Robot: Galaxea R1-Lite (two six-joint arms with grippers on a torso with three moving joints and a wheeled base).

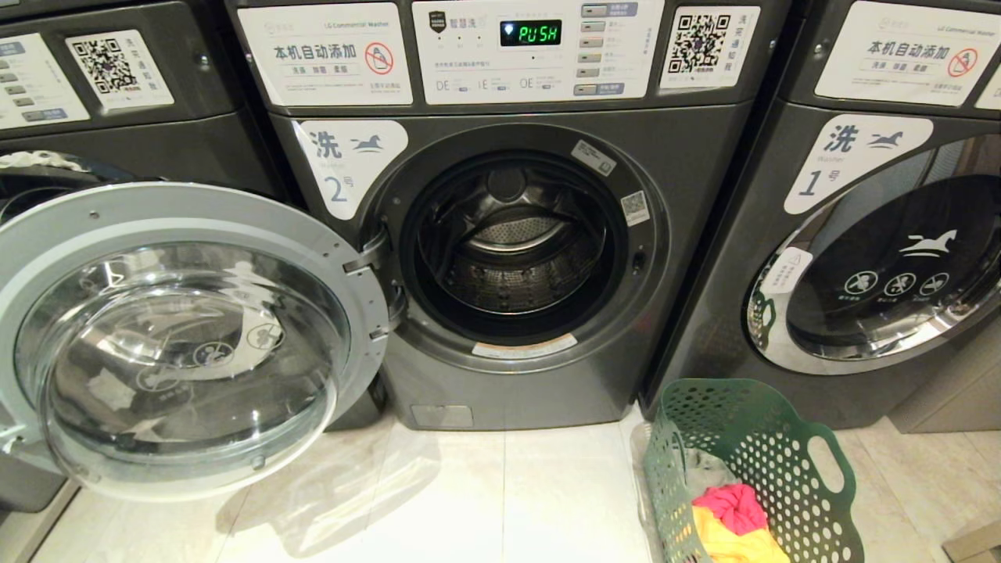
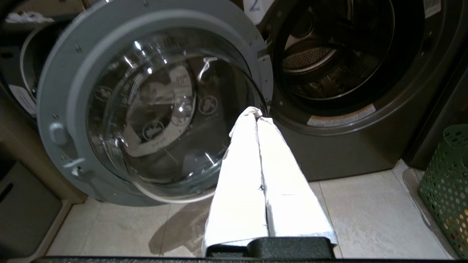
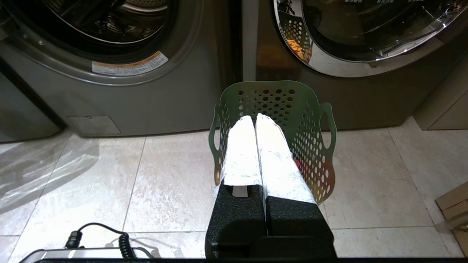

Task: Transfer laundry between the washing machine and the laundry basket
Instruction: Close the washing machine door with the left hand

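Presently both grippers, left point(image 2: 257, 114) and right point(image 3: 255, 118), are pressed together, empty. Laundry point(image 1: 731, 520) sits in the basket point(image 1: 770, 446); washer point(image 1: 516, 242) drum bare. Risk: the swung-out door point(image 1: 176, 336) obstructing the left arm's path.

- Warm, fairly dim indoor light; the floor point(image 1: 485, 500) in front of me is the brightest surface.
- Glare spots sparkle on the open door point(image 2: 153, 109) glass.
- My white-wrapped fingers point(image 3: 241, 153) look washed out.
- The drum point(image 1: 512, 250) sinks into shadow.
- Machine edges bow outward toward the head view's corners.
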